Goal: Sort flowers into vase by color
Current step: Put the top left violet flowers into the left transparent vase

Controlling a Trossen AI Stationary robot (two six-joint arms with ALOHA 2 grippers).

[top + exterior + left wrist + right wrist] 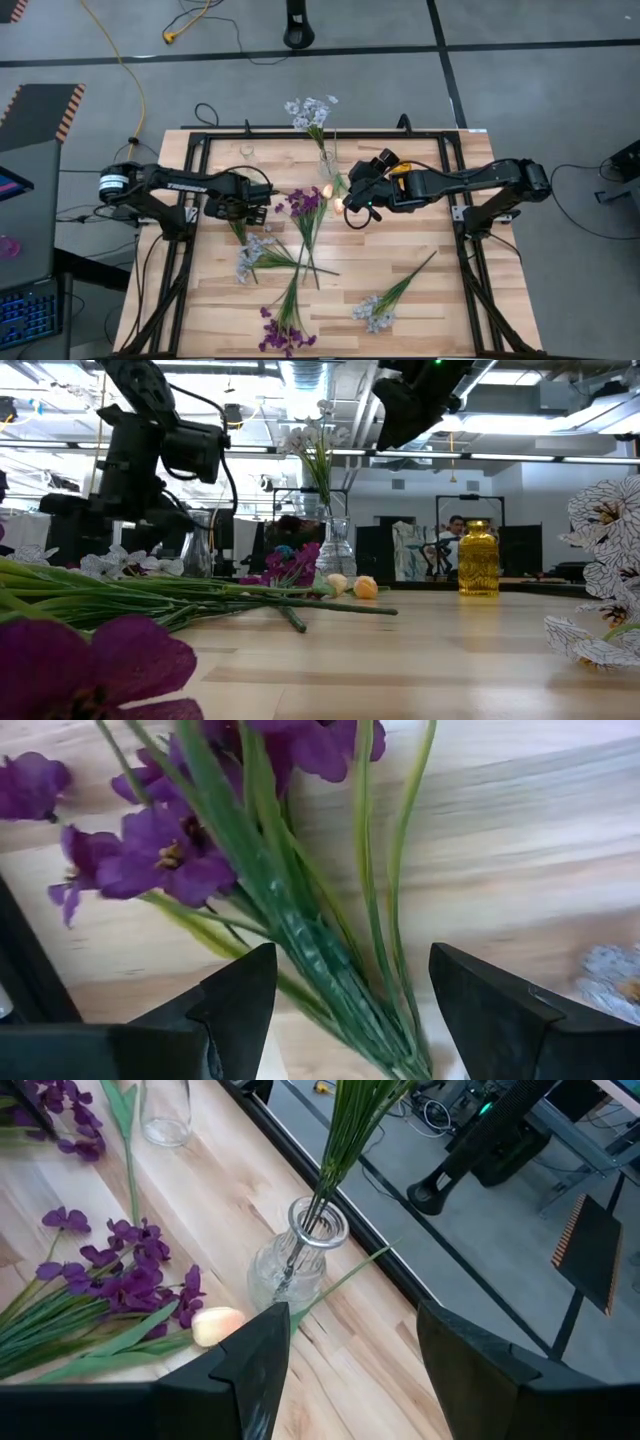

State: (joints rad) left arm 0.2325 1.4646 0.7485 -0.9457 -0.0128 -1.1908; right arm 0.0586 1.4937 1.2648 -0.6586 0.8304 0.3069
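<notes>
Hovering wide-open: left claw over purple flowers, right claw near vase

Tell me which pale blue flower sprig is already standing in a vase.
The pale blue sprig at the far edge, upright in the clear vase; the others lie flat.

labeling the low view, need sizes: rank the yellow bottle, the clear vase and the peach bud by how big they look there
1. clear vase, tallest even without its stems
2. yellow bottle, a bit shorter, though its true size against the vase is unsure
3. peach bud, clearly smallest
</notes>
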